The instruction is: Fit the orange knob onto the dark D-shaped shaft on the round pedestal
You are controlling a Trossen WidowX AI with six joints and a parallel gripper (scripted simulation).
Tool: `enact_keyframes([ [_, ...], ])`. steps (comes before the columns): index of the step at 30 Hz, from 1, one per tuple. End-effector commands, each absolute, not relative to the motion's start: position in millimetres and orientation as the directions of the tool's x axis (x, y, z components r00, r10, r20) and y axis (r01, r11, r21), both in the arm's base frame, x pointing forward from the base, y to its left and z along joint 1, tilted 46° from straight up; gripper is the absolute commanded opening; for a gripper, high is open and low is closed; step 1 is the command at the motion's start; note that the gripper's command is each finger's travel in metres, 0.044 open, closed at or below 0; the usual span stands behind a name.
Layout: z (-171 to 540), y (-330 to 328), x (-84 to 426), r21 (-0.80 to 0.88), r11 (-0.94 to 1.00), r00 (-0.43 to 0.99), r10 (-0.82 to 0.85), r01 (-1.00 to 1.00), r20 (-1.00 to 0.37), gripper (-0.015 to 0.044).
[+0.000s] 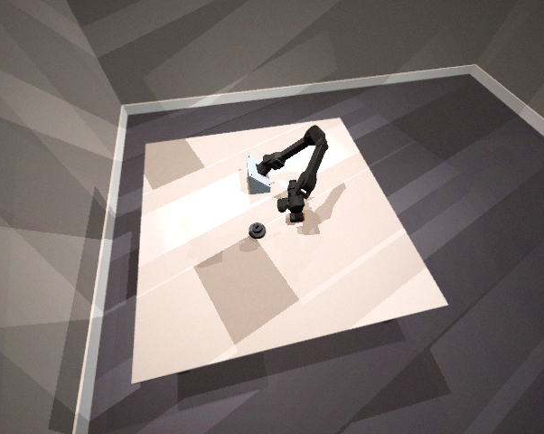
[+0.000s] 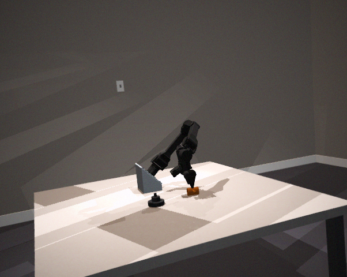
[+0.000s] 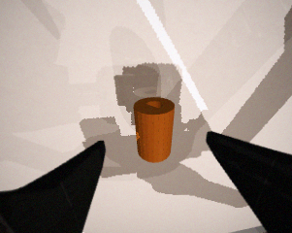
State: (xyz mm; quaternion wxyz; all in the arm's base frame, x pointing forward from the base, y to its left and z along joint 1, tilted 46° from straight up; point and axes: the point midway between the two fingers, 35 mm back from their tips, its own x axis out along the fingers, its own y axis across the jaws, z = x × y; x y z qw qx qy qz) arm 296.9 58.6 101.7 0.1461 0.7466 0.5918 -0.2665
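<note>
The orange knob (image 2: 192, 191) (image 3: 154, 136) lies on its side on the table. In the wrist view its end with the hole faces the top of the picture. In the top view only a sliver of the knob (image 1: 304, 216) shows beside the gripper. My gripper (image 3: 156, 140) is open, with nothing between its fingers. It is just above the knob, with one fingertip to each side of it in the wrist view. The dark round pedestal (image 1: 257, 231) (image 2: 156, 202) stands on the table, to the left of the knob in the top and exterior views, its short shaft (image 2: 155, 194) pointing up and bare.
A light blue-grey wedge (image 1: 259, 185) (image 2: 150, 183) stands at the arm's base, behind the pedestal. The pale table (image 1: 356, 280) (image 2: 257, 202) carries hard-edged shadows and bright strips. Its edges show in the top and exterior views.
</note>
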Motion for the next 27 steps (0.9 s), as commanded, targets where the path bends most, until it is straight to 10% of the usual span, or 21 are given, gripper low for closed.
enact_keyframes([
  [1,97,64,297,-0.104,-0.258,0.156,0.809,0.961,-0.567,0.0440],
  [23,75,87,300,-0.104,-0.257,0.156,0.811,0.961,-0.564,0.0440],
  [27,75,87,300,-0.104,-0.257,0.156,0.811,0.961,-0.564,0.0335],
])
